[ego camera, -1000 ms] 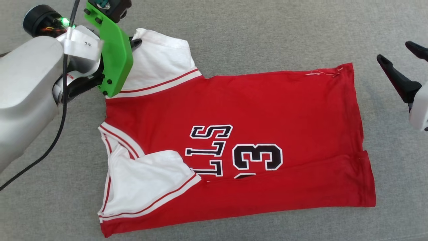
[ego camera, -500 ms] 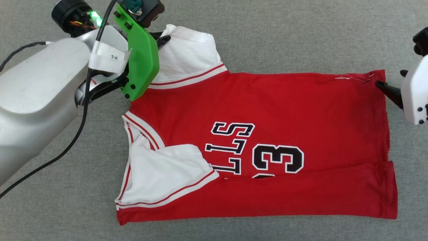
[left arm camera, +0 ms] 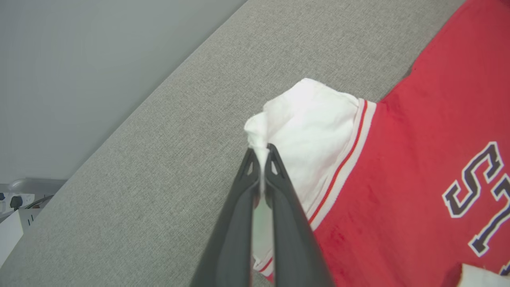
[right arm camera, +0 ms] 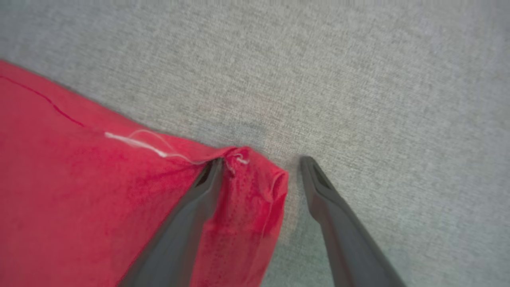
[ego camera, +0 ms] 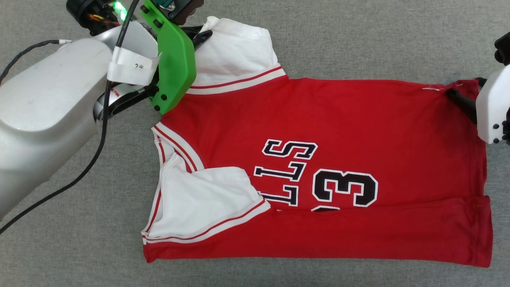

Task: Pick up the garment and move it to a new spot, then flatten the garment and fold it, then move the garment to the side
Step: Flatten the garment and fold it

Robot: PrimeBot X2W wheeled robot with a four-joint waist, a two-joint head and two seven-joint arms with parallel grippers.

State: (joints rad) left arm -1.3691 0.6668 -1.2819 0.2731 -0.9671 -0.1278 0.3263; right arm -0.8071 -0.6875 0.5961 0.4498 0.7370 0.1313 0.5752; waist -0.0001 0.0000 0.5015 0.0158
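Observation:
The garment [ego camera: 338, 119], a red jersey with white sleeves and black lettering, lies spread on the grey cloth surface, collar to the left and hem to the right. Its near edge is folded up over the lettering. My left gripper [ego camera: 205, 36] is shut on the edge of the far white sleeve [left arm camera: 314, 119], and its fingertips [left arm camera: 255, 159] pinch the cloth, lifting a small peak. At the far hem corner [right arm camera: 255, 179] my right gripper [right arm camera: 261, 161] stands open, one finger lying on the red cloth and the other on bare surface beside it. In the head view the right gripper [ego camera: 468, 89] sits at that corner.
The grey cloth surface [ego camera: 358, 36] reaches past the garment on all sides. A black cable [ego camera: 91, 159] hangs beside my left forearm. In the left wrist view the surface ends at a pale wall [left arm camera: 79, 59], with white equipment [left arm camera: 12, 223] beyond its edge.
The head camera has shifted, so the whole picture slid right. My right gripper has come from off the garment's side to straddle its far hem corner. The left gripper stays shut on the sleeve.

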